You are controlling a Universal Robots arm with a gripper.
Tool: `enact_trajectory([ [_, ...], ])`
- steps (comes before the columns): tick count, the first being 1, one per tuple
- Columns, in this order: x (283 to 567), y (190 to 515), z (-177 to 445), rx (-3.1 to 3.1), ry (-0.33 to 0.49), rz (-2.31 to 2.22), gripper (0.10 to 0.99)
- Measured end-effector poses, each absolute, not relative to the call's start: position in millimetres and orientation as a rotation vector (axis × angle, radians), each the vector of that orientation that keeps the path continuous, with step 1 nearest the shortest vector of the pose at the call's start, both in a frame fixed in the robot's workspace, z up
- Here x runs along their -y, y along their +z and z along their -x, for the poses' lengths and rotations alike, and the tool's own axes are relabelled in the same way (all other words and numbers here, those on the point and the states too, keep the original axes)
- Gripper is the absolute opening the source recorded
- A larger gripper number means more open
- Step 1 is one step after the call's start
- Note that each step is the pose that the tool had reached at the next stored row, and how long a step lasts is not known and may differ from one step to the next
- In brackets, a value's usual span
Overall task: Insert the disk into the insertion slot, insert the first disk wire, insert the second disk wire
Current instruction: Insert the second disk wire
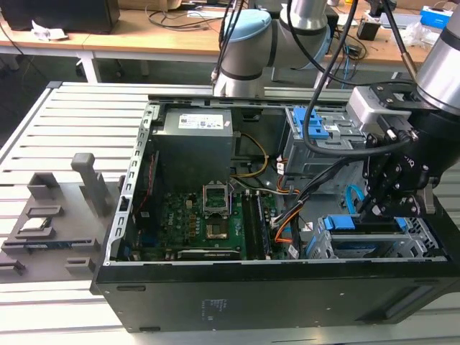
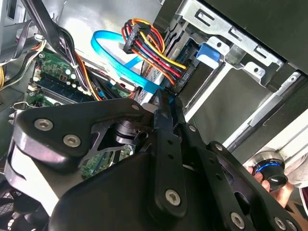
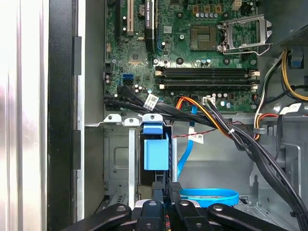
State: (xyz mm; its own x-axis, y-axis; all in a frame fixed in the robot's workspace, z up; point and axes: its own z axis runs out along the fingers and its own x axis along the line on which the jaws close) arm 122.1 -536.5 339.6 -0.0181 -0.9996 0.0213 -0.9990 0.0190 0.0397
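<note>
Fingers: the gripper [image 2: 166,96] is pinching closed, tips meeting at the second disk wire [image 2: 113,50] plug.
First disk wire [image 2: 149,48]: appearing plugged already.
Disk: sitting inside the insertion slot [image 1: 374,241].
Left: seating the blue cable.

A slatted light grey metal worktable [image 1: 43,122] carries the scene in the exterior view, its long ribs running across the surface and catching an even, bright overhead light. Behind the worktable stands a wooden desk [image 1: 136,39] with a pale top and white legs [image 1: 90,68], strewn with loose black cables [image 1: 180,18]. A dark box [image 1: 61,14] sits on the desk toward the exterior view's left, with crumpled white paper [image 1: 47,31] just beside it. Under the desk the floor [image 1: 21,79] is dark and shadowed. A small blue-and-white carton [image 1: 436,14] lies on the desk at the exterior view's right.
</note>
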Motion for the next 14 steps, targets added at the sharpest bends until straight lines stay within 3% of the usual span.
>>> enact_trajectory([
  [2, 536, 339, -122, 2.211, -0.020, -2.171, 0.173],
  [3, 536, 339, -122, 2.211, -0.020, -2.170, 0.235],
  [8, 535, 357, -122, 2.211, -0.020, -2.170, 0.235],
  [9, 535, 361, -122, 2.211, -0.019, -2.170, 0.220],
  [11, 534, 369, -122, 2.211, -0.020, -2.170, 0.106],
  [14, 534, 383, -122, 2.211, -0.020, -2.170, 0.106],
])
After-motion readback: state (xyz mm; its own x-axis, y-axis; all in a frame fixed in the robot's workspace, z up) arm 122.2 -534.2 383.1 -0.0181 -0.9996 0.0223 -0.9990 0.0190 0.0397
